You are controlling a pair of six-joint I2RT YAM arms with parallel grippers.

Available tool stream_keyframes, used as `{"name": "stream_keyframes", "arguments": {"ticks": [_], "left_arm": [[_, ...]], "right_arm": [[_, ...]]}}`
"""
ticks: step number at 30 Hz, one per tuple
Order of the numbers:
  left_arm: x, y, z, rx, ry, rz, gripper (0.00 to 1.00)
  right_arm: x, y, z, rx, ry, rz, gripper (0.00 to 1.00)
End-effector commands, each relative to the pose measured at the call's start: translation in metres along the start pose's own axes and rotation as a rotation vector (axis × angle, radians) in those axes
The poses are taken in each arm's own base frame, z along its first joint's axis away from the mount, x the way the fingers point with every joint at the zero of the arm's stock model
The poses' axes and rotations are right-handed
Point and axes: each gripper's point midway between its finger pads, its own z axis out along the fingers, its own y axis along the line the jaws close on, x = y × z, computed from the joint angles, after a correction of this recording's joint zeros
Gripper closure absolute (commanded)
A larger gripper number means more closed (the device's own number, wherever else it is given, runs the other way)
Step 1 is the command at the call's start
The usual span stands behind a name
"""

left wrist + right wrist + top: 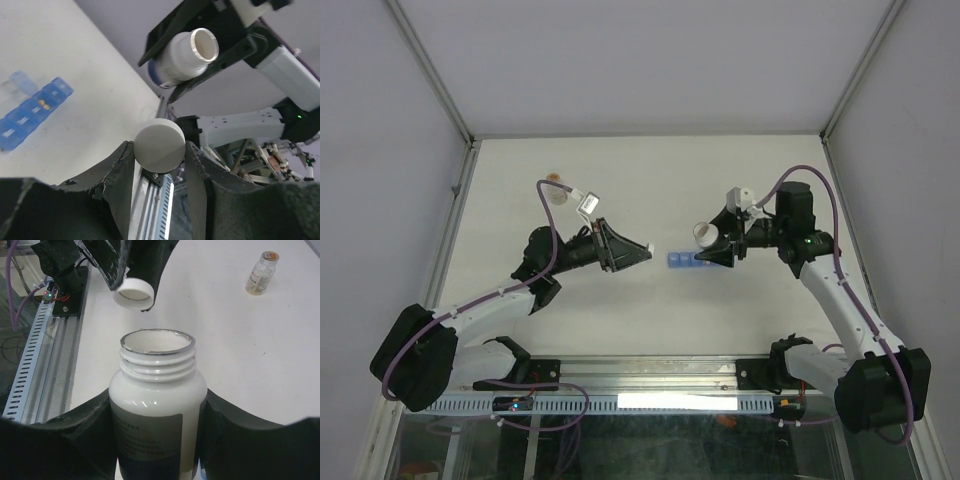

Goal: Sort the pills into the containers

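Containers (684, 261) lie just beside the uncapped bottle (157, 390) that the right gripper (157, 435) clamps, apparently for pouring, left gripper (159, 157) pinching its cap (159, 142) aside.

Overhead looking down, wrist views close, face to face, apparently sharing bottle (157, 400)

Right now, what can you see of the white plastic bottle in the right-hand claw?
The white plastic bottle is glossy and opaque, with a dark blue printed label, a threaded neck and a silvery rim round its uncapped mouth. The right gripper clamps its body from both sides, holding it tilted above the table. Its contents cannot be seen.
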Motion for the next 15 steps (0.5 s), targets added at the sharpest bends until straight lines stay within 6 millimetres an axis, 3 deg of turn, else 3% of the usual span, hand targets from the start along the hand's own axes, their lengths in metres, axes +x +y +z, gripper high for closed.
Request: {"name": "stream_keyframes", "arguments": {"ticks": [1,15], "left_arm": [[-0.024,-0.064,-0.005,0.279,-0.069,0.034,0.81],[-0.031,-0.065,0.008,0.242,-0.119,0.041,0.81]], "right_arm": [[-0.01,-0.004,0.0,0.006,0.011,-0.057,1.0],[-0.005,0.001,0.012,-0.007,0.055,-0.063,1.0]]}}
